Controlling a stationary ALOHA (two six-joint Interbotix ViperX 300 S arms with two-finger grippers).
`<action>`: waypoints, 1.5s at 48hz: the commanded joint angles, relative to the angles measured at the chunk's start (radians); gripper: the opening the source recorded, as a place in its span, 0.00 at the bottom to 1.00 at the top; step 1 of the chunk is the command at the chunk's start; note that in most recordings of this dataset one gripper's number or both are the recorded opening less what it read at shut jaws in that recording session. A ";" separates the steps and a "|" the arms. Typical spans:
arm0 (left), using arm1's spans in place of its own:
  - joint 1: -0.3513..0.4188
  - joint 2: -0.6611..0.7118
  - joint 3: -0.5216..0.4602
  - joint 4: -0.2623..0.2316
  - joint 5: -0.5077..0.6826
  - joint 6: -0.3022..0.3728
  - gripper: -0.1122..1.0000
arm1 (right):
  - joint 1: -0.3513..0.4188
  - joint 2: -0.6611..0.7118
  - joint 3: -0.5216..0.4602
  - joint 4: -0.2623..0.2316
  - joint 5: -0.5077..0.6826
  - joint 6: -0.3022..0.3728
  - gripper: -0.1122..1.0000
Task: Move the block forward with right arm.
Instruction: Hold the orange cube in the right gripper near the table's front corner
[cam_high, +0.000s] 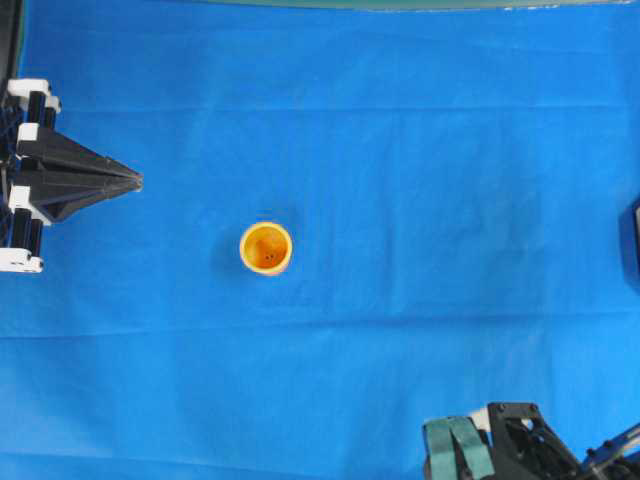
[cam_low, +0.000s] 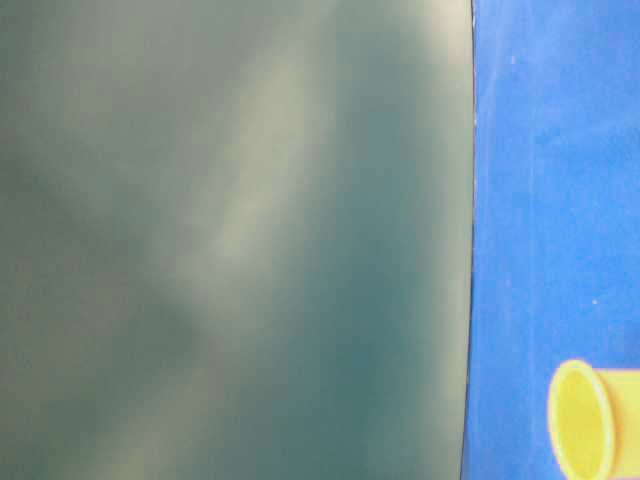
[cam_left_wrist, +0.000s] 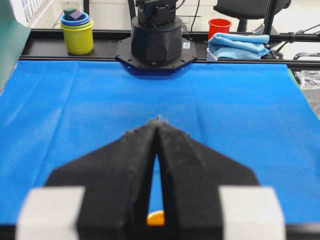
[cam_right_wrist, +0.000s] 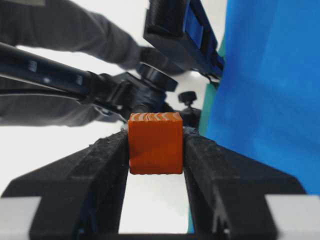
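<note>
blue cloth (cam_high: 420, 150): covers the worktop overhead; orange cup (cam_high: 266, 247) upright near its middle
left end effector (cam_high: 128, 181): overhead, clenched at the left edge
table-level: yellow cup rim (cam_low: 582, 420) at lower right
right end effector (cam_right_wrist: 155, 145): wrist view, grasping the block (cam_right_wrist: 155, 143) between its fingers, off the cloth

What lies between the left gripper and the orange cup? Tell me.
Only bare blue cloth separates the left gripper from the orange cup in the overhead view; the block sits clamped in the right gripper.
</note>
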 joint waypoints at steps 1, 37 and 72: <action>0.002 0.009 -0.037 0.000 -0.006 0.000 0.11 | 0.005 -0.012 -0.029 0.006 -0.006 0.003 0.47; -0.014 0.009 -0.035 0.000 -0.005 0.000 0.11 | 0.005 -0.012 -0.028 0.005 0.003 0.003 0.47; -0.014 0.002 -0.051 0.002 -0.011 0.005 0.11 | 0.005 -0.012 -0.028 0.003 0.014 0.003 0.47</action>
